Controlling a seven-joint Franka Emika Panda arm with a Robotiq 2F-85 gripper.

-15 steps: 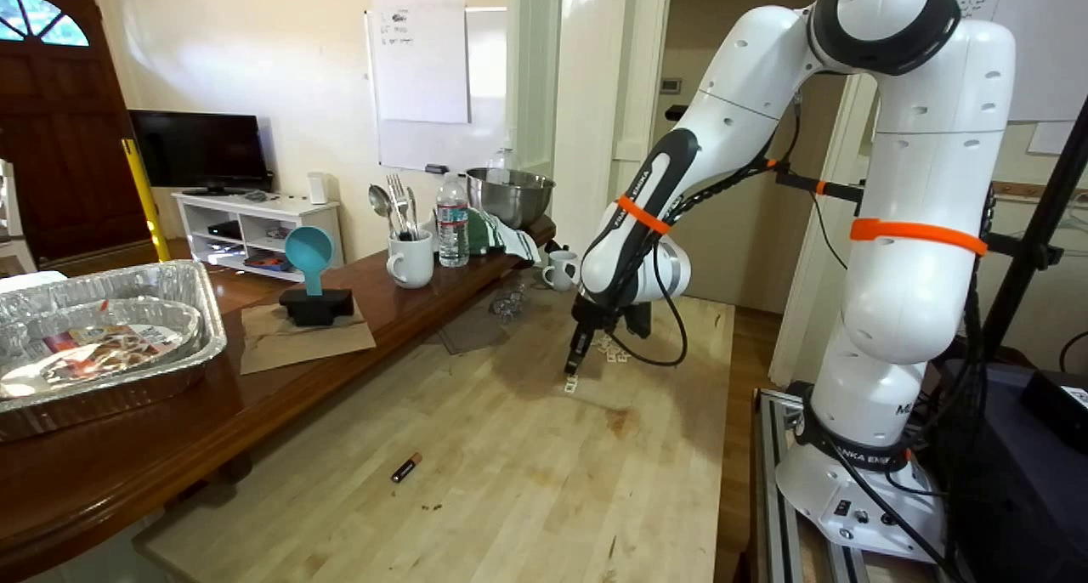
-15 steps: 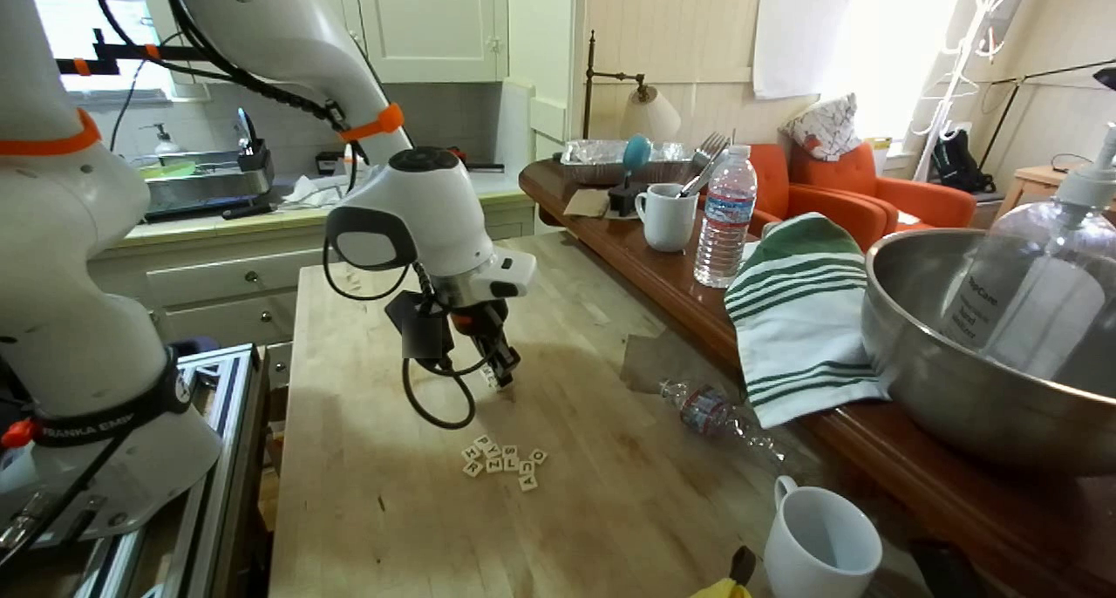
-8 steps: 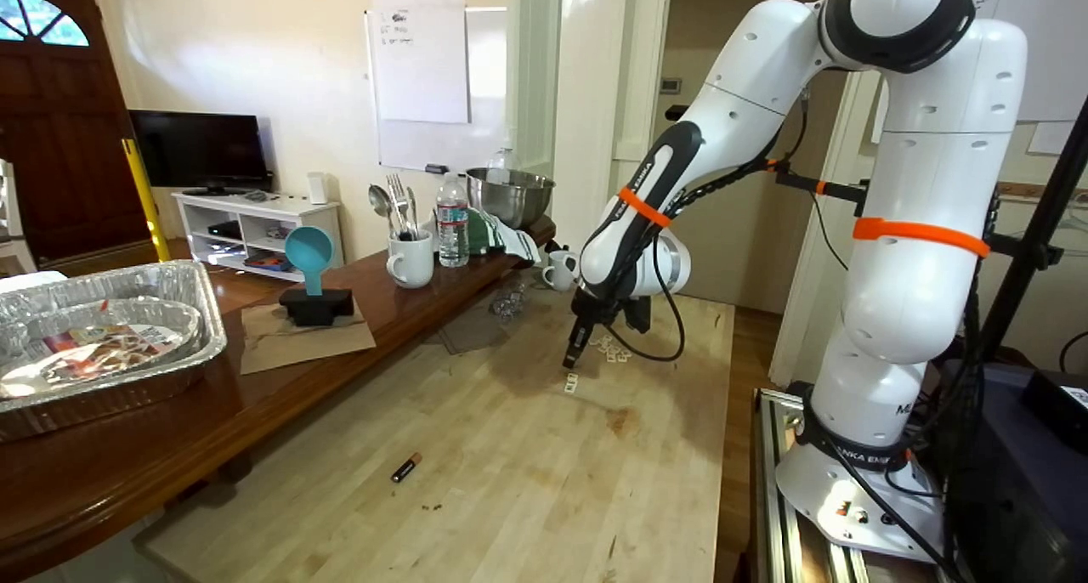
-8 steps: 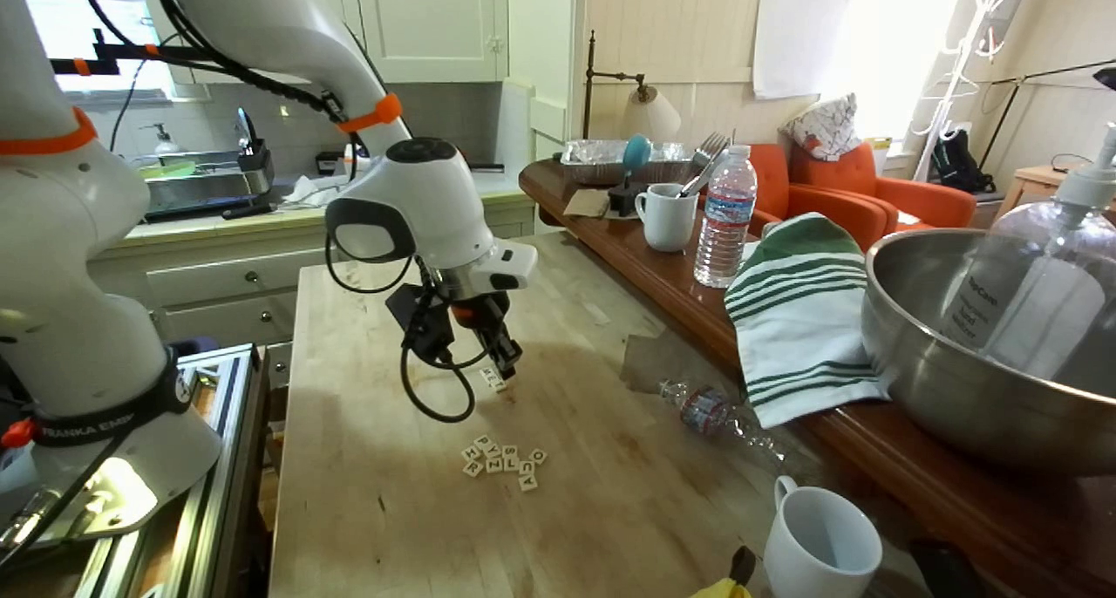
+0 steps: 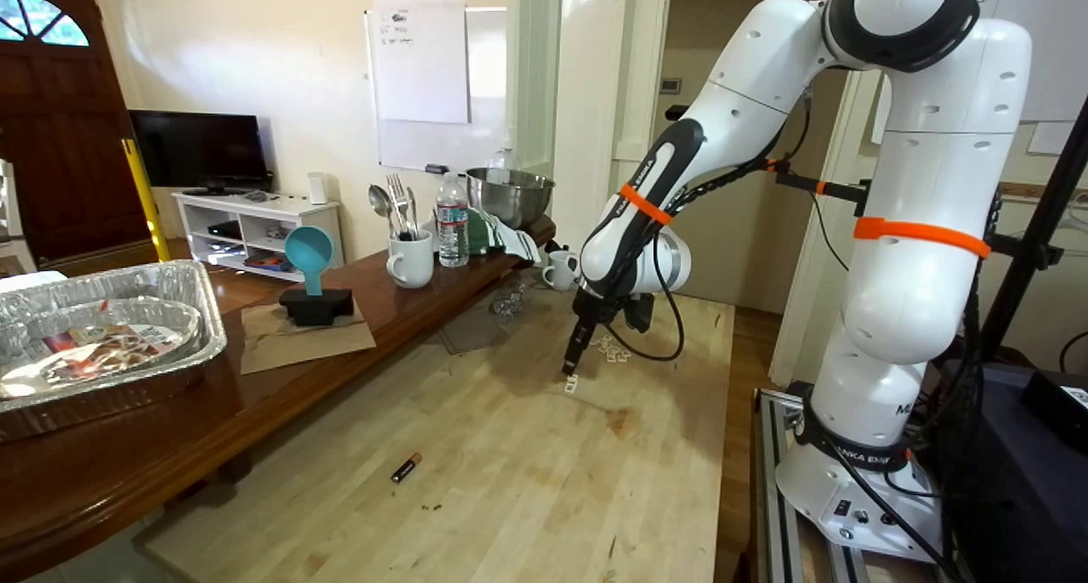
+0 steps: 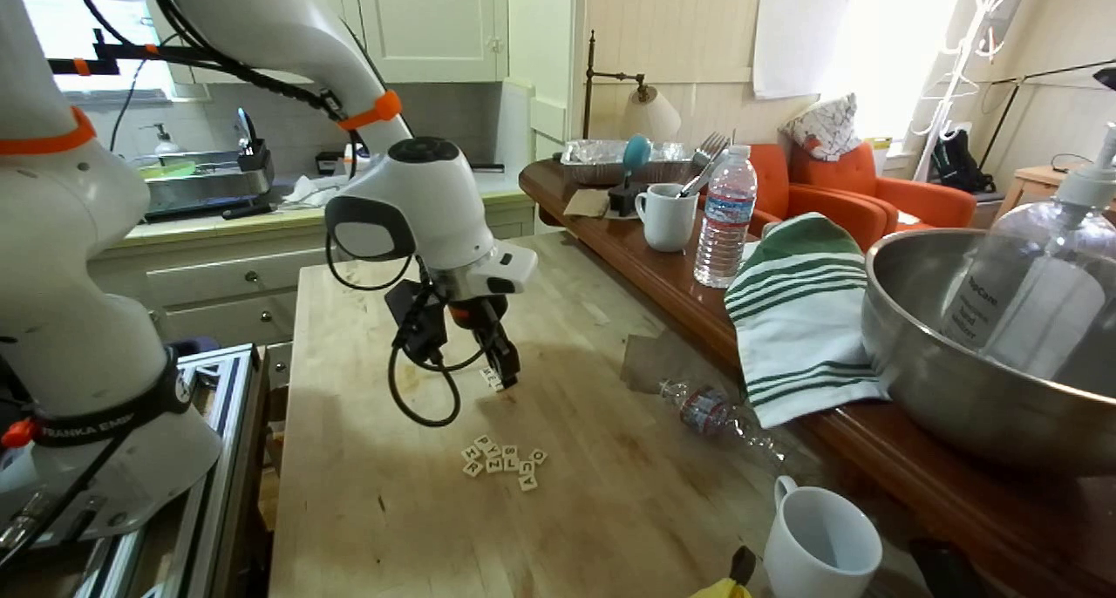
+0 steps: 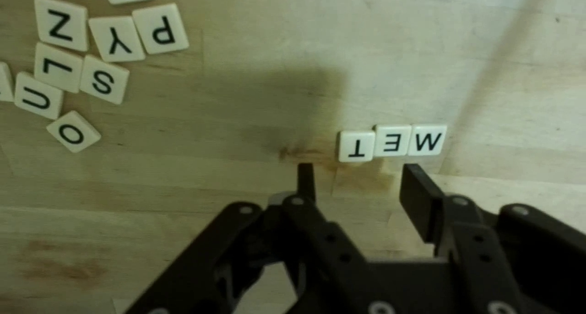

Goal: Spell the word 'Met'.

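From above, all views share the table (image 5: 510, 489).

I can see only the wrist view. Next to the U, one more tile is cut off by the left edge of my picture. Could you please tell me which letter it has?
Observer: In an exterior view, the tile beside the U appears to show an A.
Operator: Thank you. And how does the gripper stand, please, straight or inclined?
Observer: In both exterior views the gripper looks tilted, not upright.
Operator: Understood. Does some object which is not a tile lie on the table outside of my picture?
Observer: Yes, in an exterior view a battery lies there, apart from the MET row.
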